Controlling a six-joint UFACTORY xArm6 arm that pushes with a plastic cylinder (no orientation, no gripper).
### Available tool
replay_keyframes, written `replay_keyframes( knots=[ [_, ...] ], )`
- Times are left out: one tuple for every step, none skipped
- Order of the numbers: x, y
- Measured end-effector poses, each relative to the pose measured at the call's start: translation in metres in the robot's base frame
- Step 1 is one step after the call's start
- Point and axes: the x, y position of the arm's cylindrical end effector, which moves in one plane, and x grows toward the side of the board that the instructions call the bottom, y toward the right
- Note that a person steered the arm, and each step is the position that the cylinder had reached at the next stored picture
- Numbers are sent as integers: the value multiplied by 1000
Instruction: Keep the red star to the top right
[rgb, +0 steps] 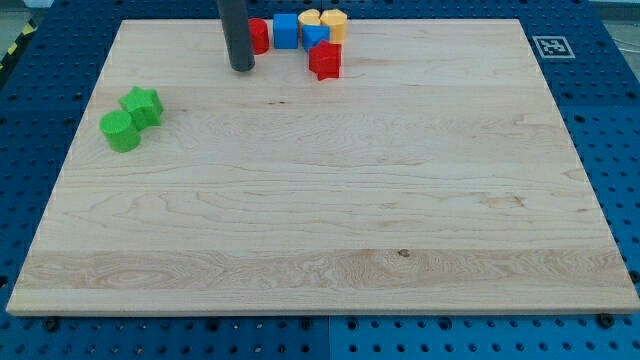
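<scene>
Standing upright at the far edge of the desk (320, 200), my tip (242, 69) rests on the wood just left of a cluster of blocks. As for the tool, the arm carries none that grasps, only this dark rod, so wide or narrow cannot be told. A red block (259, 36), partly hidden behind the rod so its shape is unclear, sits just right of the rod. Next to it on the right is a blue cube (286, 30), then a smaller blue block (315, 36) of unclear shape. Behind that are two yellow blocks, the left yellow block (309, 19) and the right yellow block (334, 24), side by side at the far edge. The red star (325, 61) lies at the near side of the cluster, touching the smaller blue block, right of my tip and apart from it, near the middle of the far edge. Well apart at the left, a green star (143, 105) and a green cylinder (121, 131) sit touching each other.
</scene>
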Motion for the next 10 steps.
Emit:
replay_keyframes(
  knots=[
    [0,11],
    [0,22],
    [0,34],
    [0,45],
    [0,59],
    [0,72],
    [0,86],
    [0,100],
    [0,115],
    [0,129]
  ],
)
